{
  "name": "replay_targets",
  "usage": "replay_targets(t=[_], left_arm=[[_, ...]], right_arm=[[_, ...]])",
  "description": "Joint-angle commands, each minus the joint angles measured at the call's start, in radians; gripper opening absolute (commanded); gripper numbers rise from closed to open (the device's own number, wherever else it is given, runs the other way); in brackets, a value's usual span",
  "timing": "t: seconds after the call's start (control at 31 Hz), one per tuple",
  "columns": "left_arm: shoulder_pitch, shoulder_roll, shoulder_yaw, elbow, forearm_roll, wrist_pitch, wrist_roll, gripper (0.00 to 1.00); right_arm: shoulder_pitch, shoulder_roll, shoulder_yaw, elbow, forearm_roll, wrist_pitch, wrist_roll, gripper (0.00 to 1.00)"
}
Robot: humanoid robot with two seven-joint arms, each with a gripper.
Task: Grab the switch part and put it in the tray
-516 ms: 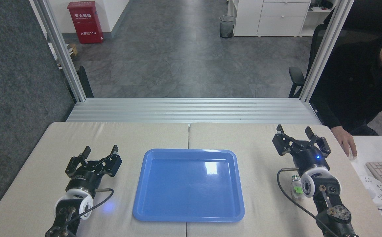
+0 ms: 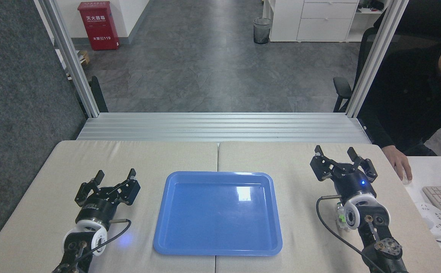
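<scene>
While right gripper [image 2: 338,158] has crept leftward, jaws wide, empty, switch part [image 2: 340,218] more hidden behind wrist, left gripper [image 2: 115,175] likewise agape.

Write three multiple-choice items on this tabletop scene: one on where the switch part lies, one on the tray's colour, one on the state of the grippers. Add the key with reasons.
1. Where is the switch part?
A. in the tray
B. on the table beside the right arm's wrist
C. between the left gripper's fingers

2. What colour is the tray?
A. blue
B. red
C. white

3. How do the left gripper and the right gripper stand?
A. both open and empty
B. both shut
C. the right one shut on the part

Key: 1 B, the part peeks out left of the right wrist; 2 A, glossy blue; 3 A, fingers spread with nothing between them.
</scene>
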Motion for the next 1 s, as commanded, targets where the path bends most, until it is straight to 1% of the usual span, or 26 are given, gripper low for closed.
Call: replay_targets(t=[0.0,0.1,0.23,0.42,0.97], left_arm=[[0.0,-0.005,0.008,-0.017,-0.004,0.002,0.031,1.0],[-0.002,-0.005,0.009,-0.017,0.002,0.002,0.038,1.0],[0.0,-0.005,0.009,-0.017,0.004,0.002,0.041,1.0],[0.002,-0.005,0.011,-0.017,0.006,0.002,0.11,1.0],[0.0,-0.008,0.003,-0.014,0.004,0.002,0.11,1.0]], right_arm=[[0.022,-0.001,0.01,-0.026,0.003,-0.002,0.007,0.99],[0.027,-0.001,0.007,-0.029,0.003,0.001,0.038,0.99],[0.039,-0.002,-0.002,-0.046,0.0,-0.001,0.032,0.99],[0.039,-0.001,-0.007,-0.055,-0.004,0.001,0.026,0.99],[0.048,-0.031,-0.007,-0.059,-0.001,0.004,0.017,0.99]])
